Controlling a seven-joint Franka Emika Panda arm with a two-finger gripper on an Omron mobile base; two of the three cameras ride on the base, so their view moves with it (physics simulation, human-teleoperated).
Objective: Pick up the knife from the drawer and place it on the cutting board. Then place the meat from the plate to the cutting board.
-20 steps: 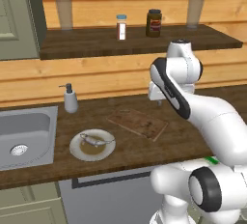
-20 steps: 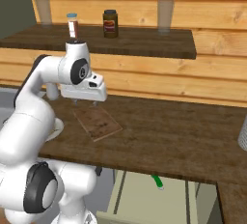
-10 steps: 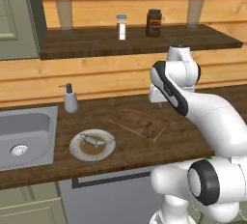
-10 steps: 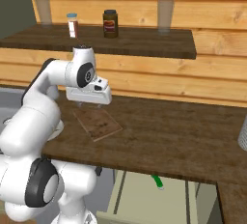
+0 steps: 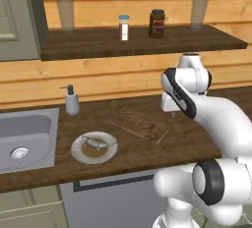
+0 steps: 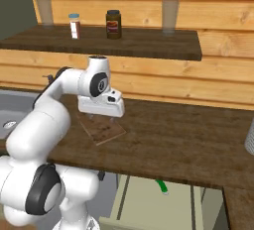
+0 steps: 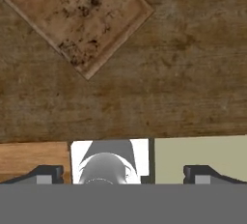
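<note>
The robot's two-finger gripper [image 7: 123, 171] hangs above the dark wooden counter [image 6: 198, 140], its jaws spread wide and holding nothing, just off a corner of the thin brown mottled cutting board [image 5: 141, 126], which lies bare and set at a slant to the counter's front edge. By the look of things the task has barely begun: no knife is on the board, and the small knife with the bright green handle [image 6: 161, 187] lies below counter level in the open shallow drawer with a pale cream-olive inside [image 6: 144, 204], near its back edge. Only the green handle is clear, its long axis running obliquely across the drawer floor; which way the blade points cannot be made out. The slender grey-silver, fish-like piece of meat [image 5: 96, 142] rests on the round off-white plate with a brown centre [image 5: 94, 147], between the steel sink [image 5: 24, 136] and the board, lying roughly along the counter's length. Both transfers appear to remain, with the reach down into the drawer for the knife judged to come first.
</note>
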